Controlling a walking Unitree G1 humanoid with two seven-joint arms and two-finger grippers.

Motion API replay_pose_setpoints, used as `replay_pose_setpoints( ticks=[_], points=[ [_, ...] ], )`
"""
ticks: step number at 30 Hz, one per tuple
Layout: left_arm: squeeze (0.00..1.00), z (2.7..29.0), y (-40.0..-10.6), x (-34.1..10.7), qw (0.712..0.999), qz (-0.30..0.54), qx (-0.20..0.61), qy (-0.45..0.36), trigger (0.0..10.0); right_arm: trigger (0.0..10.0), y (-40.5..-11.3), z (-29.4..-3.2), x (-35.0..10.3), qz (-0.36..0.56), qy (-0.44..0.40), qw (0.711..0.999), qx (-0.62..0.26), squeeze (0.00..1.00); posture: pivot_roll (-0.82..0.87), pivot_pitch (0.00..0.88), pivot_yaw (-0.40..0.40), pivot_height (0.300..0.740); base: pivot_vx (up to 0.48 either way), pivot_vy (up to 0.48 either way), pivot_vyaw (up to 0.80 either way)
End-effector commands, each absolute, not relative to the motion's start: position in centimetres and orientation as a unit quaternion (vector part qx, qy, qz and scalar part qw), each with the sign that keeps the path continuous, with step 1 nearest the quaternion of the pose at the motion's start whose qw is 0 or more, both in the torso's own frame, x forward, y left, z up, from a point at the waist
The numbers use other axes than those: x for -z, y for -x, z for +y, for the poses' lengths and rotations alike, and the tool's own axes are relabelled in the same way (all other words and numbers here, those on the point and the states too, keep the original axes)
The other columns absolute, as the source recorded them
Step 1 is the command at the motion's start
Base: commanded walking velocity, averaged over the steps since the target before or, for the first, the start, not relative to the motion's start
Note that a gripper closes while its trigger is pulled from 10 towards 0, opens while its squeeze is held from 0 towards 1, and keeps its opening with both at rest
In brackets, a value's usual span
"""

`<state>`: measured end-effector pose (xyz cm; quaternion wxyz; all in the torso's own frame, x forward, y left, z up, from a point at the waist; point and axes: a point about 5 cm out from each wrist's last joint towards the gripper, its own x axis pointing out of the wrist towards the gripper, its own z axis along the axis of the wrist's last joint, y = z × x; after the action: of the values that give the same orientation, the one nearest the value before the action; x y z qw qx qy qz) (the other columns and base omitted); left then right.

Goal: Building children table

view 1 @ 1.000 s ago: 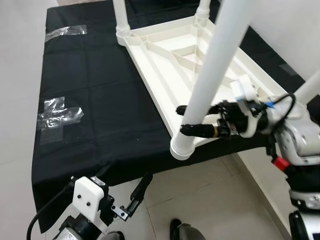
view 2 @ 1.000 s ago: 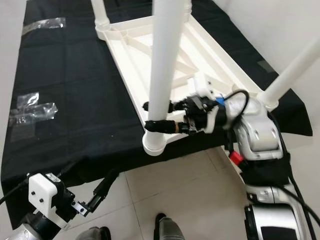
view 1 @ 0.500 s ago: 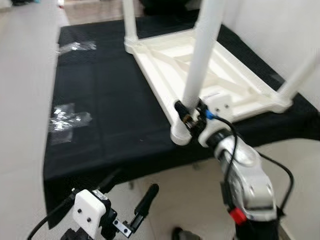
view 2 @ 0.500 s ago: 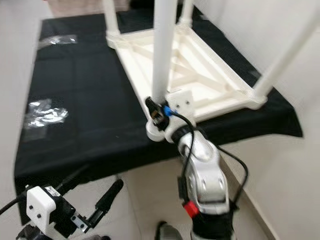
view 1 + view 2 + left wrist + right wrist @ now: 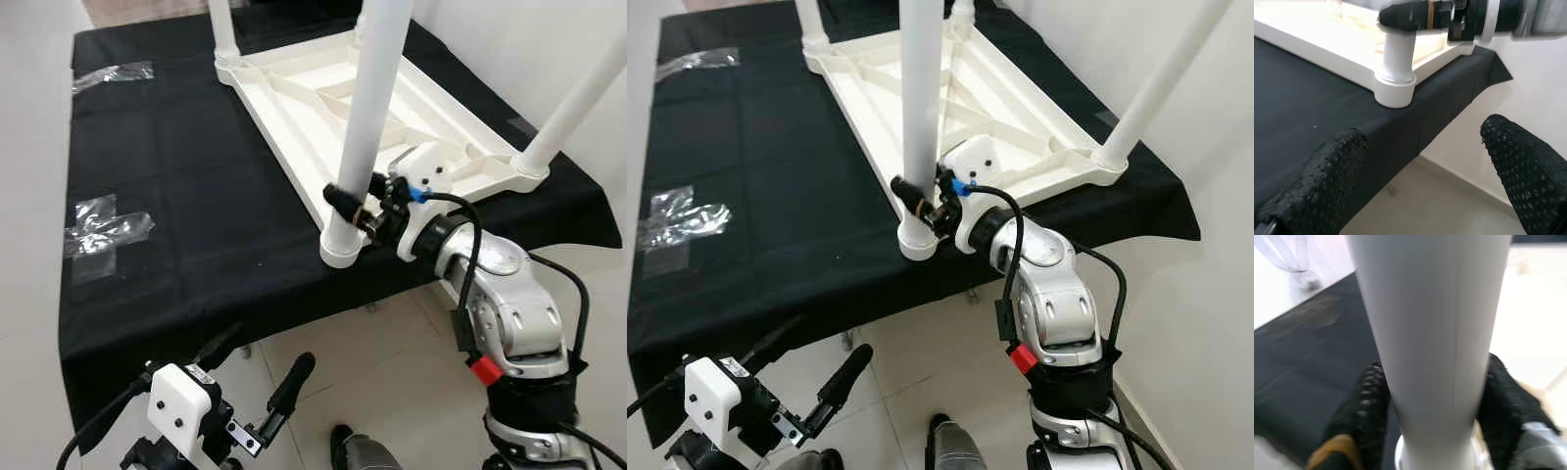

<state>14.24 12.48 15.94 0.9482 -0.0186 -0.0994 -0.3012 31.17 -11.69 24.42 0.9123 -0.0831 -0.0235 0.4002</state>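
- The white children's table (image 5: pixel 392 117) lies upside down on a black cloth (image 5: pixel 176 196) that covers a low surface, its ribbed underside facing up and its legs standing upward.
- The right gripper (image 5: pixel 355 203) is clamped low on the near-left leg (image 5: pixel 367 117), just above the corner socket (image 5: pixel 341 250); one black finger lies on each side of the leg, as the right wrist view shows (image 5: pixel 1364 416).
- That leg stands upright at the table's near corner, close to the cloth's near edge.
- Another leg (image 5: pixel 578 103) rises at the near-right corner, leaning to the right, and a third (image 5: pixel 223 34) stands at the far-left corner.
- The left gripper (image 5: pixel 265 406) is held high over the floor tiles (image 5: pixel 392 392), a little above table-top height, near and left of the table, fingers spread wide and empty.
- Clear tape patches (image 5: pixel 103 230) lie on the cloth to the left.
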Motion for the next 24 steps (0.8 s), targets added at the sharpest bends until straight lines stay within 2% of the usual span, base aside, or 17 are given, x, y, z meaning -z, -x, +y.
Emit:
replay_pose_setpoints(
  ticks=[1, 2, 3, 6, 7, 8, 9, 14, 15, 16, 23, 24],
  points=[
    [0.00, 12.2, -14.0, -15.5, 0.945, -0.087, 0.313, 0.028, 10.0, 10.0, -31.0, -10.7, -26.3, -0.067, 0.098, 0.854, -0.507, 1.00, 0.04, 0.342, -0.047, 0.740, 0.000, 0.000, 0.00],
    [0.00, 12.1, -13.8, -15.6, 0.944, -0.086, 0.317, 0.030, 10.0, 10.0, -31.4, -10.9, -27.4, -0.081, 0.115, 0.818, -0.558, 1.00, 0.04, 0.346, -0.048, 0.740, 0.000, 0.000, 0.00],
    [0.00, 12.0, -13.6, -15.7, 0.943, -0.086, 0.320, 0.031, 10.0, 10.0, -31.9, -11.0, -28.3, -0.094, 0.129, 0.796, -0.584, 1.00, 0.05, 0.349, -0.049, 0.740, 0.000, 0.000, 0.00],
    [0.00, 12.0, -13.6, -15.7, 0.943, -0.086, 0.320, 0.031, 10.0, 10.0, -31.9, -11.0, -28.3, -0.094, 0.129, 0.796, -0.584, 1.00, 0.05, 0.349, -0.049, 0.740, 0.000, 0.000, 0.00],
    [0.00, 11.9, -13.5, -15.7, 0.943, -0.086, 0.321, 0.032, 10.0, 10.0, -32.2, -11.1, -28.7, -0.100, 0.137, 0.785, -0.596, 1.00, 0.06, 0.350, -0.048, 0.740, 0.000, 0.000, 0.00],
    [0.00, 11.9, -13.3, -15.8, 0.943, -0.084, 0.321, 0.032, 10.0, 10.0, -32.4, -11.0, -29.0, -0.095, 0.132, 0.777, -0.608, 0.89, 0.07, 0.357, -0.042, 0.740, 0.000, 0.000, 0.00],
    [0.00, 11.9, -13.1, -15.8, 0.943, -0.082, 0.321, 0.032, 10.0, 10.0, -32.8, -11.3, -29.1, -0.090, 0.123, 0.772, -0.617, 0.00, 0.08, 0.360, -0.039, 0.740, 0.000, 0.000, 0.00],
    [0.00, 11.9, -13.0, -15.9, 0.943, -0.081, 0.321, 0.032, 10.0, 10.0, -33.1, -11.6, -29.2, -0.085, 0.118, 0.768, -0.623, 0.00, 0.09, 0.360, -0.038, 0.740, 0.000, 0.000, 0.00],
    [0.00, 11.9, -12.9, -15.9, 0.943, -0.079, 0.322, 0.033, 10.0, 4.5, -33.4, -12.1, -29.3, -0.084, 0.114, 0.771, -0.620, 0.00, 0.09, 0.361, -0.036, 0.740, 0.000, 0.000, 0.00],
    [0.00, 11.9, -12.9, -15.9, 0.943, -0.077, 0.322, 0.034, 10.0, 0.0, -33.5, -12.5, -29.4, -0.084, 0.111, 0.772, -0.620, 0.00, 0.08, 0.362, -0.035, 0.740, 0.000, 0.000, 0.00],
    [0.00, 11.8, -12.9, -15.8, 0.943, -0.075, 0.323, 0.036, 10.0, 0.0, -32.9, -12.8, -28.4, -0.082, 0.089, 0.780, -0.614, 0.00, 0.09, 0.340, -0.039, 0.740, 0.000, 0.000, 0.00],
    [0.00, 11.8, -12.9, -15.7, 0.943, -0.075, 0.323, 0.036, 10.0, 0.0, -32.9, -12.3, -27.2, -0.077, 0.072, 0.790, -0.604, 0.00, 0.09, 0.327, -0.047, 0.740, 0.000, 0.000, 0.00]
  ],
)
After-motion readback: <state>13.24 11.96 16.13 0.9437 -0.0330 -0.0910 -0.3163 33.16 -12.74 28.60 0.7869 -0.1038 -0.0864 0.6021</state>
